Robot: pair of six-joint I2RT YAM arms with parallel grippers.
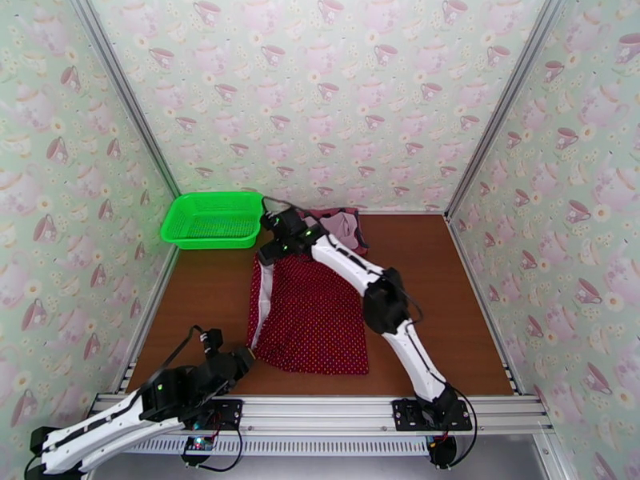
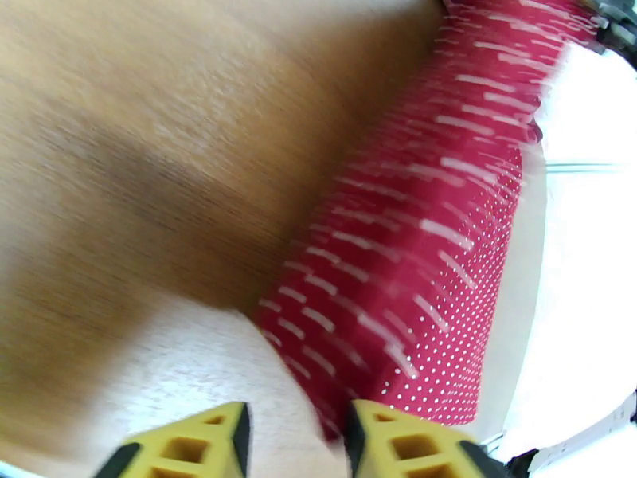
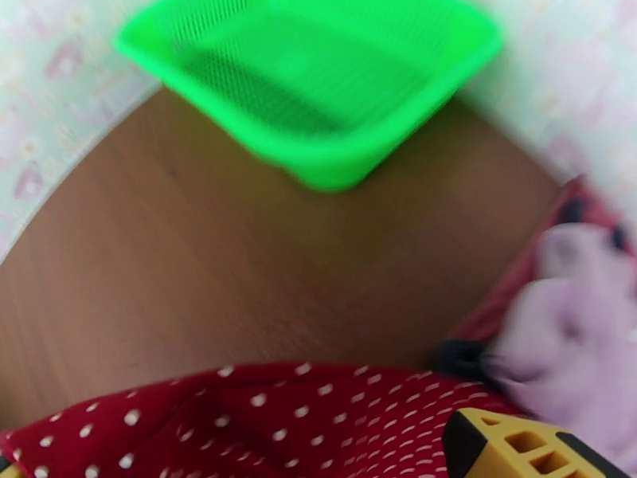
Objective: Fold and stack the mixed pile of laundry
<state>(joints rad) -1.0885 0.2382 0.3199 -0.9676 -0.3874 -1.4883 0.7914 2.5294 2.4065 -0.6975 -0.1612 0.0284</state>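
The dark-red white-dotted cloth (image 1: pixel 312 314) lies spread flat in the middle of the table, its left edge folded over. My right gripper (image 1: pixel 272 251) hovers over its far left corner; in the right wrist view the right gripper (image 3: pixel 263 464) is open wide above the cloth (image 3: pixel 279 424). My left gripper (image 1: pixel 240 358) is by the cloth's near left corner. The blurred left wrist view has the left gripper (image 2: pixel 295 448) open, bare table between its fingers and the cloth edge (image 2: pixel 414 256) beside the right one. The pale mauve-pink piece (image 1: pixel 344 226) (image 3: pixel 573 312) lies bunched on a dusty-red garment (image 3: pixel 509 292) with dark trim at the back.
A bright green mesh basket (image 1: pixel 212 243) (image 3: pixel 342 169) stands at the far left against the wall. Patterned walls close in three sides. Brown table (image 1: pixel 448 298) lies bare to the right of the cloth and to its left (image 1: pixel 208 290).
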